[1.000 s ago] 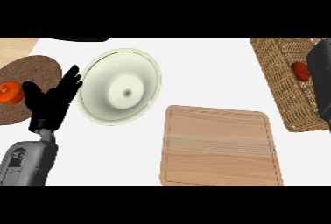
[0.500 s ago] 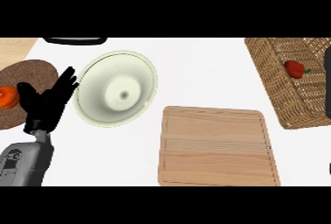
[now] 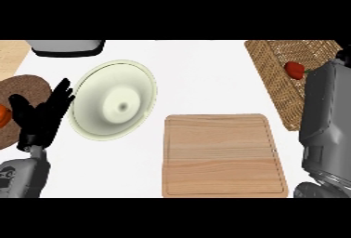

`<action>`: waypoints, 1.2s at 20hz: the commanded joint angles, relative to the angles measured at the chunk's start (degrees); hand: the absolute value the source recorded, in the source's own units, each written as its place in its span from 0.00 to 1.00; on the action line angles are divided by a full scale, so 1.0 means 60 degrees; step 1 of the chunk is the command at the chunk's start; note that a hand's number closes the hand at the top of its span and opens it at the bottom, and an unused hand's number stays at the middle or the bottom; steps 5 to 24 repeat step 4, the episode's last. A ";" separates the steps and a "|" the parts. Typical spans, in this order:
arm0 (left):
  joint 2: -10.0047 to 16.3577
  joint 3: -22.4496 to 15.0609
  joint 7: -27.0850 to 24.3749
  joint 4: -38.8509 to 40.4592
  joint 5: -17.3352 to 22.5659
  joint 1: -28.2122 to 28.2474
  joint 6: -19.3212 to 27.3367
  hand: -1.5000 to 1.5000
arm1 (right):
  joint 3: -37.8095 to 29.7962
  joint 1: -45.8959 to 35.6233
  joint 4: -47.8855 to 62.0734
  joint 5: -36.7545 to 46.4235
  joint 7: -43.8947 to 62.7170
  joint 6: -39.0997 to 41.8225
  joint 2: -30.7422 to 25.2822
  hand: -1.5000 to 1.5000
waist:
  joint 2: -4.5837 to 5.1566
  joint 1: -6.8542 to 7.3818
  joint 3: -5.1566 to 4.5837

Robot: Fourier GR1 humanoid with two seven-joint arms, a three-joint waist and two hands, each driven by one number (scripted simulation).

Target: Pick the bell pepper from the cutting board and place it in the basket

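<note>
The red bell pepper (image 3: 295,69) lies inside the wicker basket (image 3: 277,93) at the far right, with nothing holding it. The wooden cutting board (image 3: 223,160) in the near middle is bare. Mostly the grey forearm of my right arm (image 3: 328,125) shows; it stands along the right edge, covers part of the basket, and sits just right of the pepper. Its hand is out of sight but for a bit at the top right corner. My left hand (image 3: 41,116) rests open at the left edge, fingers up.
A cream plate (image 3: 113,104) lies left of the board, close to my left hand. A brown round mat (image 3: 27,90) with an orange thing (image 3: 3,116) on it sits at the far left. A grey-and-black object (image 3: 68,46) stands at the back left.
The pepper still lies free in the basket. The right forearm has drawn back toward me along the right edge. The left hand has not moved.
</note>
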 commanded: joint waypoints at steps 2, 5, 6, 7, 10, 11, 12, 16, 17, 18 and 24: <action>-0.0045 0.0000 -0.0063 0.0266 -0.0124 0.0022 0.0083 0.50 | 0.1215 0.1229 -0.1496 -0.1246 0.0648 0.0467 0.0807 0.00 | -0.0119 -0.0254 -0.0003; 0.0389 0.0369 0.0041 0.0116 0.0270 0.0110 -0.0346 0.50 | 0.1922 0.1683 -0.1948 -0.1549 0.0982 0.0842 0.0820 0.00 | -0.0091 -0.0047 -0.0004; 0.0389 0.0369 0.0041 0.0116 0.0270 0.0110 -0.0346 0.50 | 0.1922 0.1683 -0.1948 -0.1549 0.0982 0.0842 0.0820 0.00 | -0.0091 -0.0047 -0.0004; 0.0389 0.0369 0.0041 0.0116 0.0270 0.0110 -0.0346 0.50 | 0.1922 0.1683 -0.1948 -0.1549 0.0982 0.0842 0.0820 0.00 | -0.0091 -0.0047 -0.0004; 0.0389 0.0369 0.0041 0.0116 0.0270 0.0110 -0.0346 0.50 | 0.1922 0.1683 -0.1948 -0.1549 0.0982 0.0842 0.0820 0.00 | -0.0091 -0.0047 -0.0004; 0.0389 0.0369 0.0041 0.0116 0.0270 0.0110 -0.0346 0.50 | 0.1922 0.1683 -0.1948 -0.1549 0.0982 0.0842 0.0820 0.00 | -0.0091 -0.0047 -0.0004; 0.0389 0.0369 0.0041 0.0116 0.0270 0.0110 -0.0346 0.50 | 0.1922 0.1683 -0.1948 -0.1549 0.0982 0.0842 0.0820 0.00 | -0.0091 -0.0047 -0.0004; 0.0389 0.0369 0.0041 0.0116 0.0270 0.0110 -0.0346 0.50 | 0.1922 0.1683 -0.1948 -0.1549 0.0982 0.0842 0.0820 0.00 | -0.0091 -0.0047 -0.0004; 0.0389 0.0369 0.0041 0.0116 0.0270 0.0110 -0.0346 0.50 | 0.1922 0.1683 -0.1948 -0.1549 0.0982 0.0842 0.0820 0.00 | -0.0091 -0.0047 -0.0004; 0.0389 0.0369 0.0041 0.0116 0.0270 0.0110 -0.0346 0.50 | 0.1922 0.1683 -0.1948 -0.1549 0.0982 0.0842 0.0820 0.00 | -0.0091 -0.0047 -0.0004; 0.0389 0.0369 0.0041 0.0116 0.0270 0.0110 -0.0346 0.50 | 0.1922 0.1683 -0.1948 -0.1549 0.0982 0.0842 0.0820 0.00 | -0.0091 -0.0047 -0.0004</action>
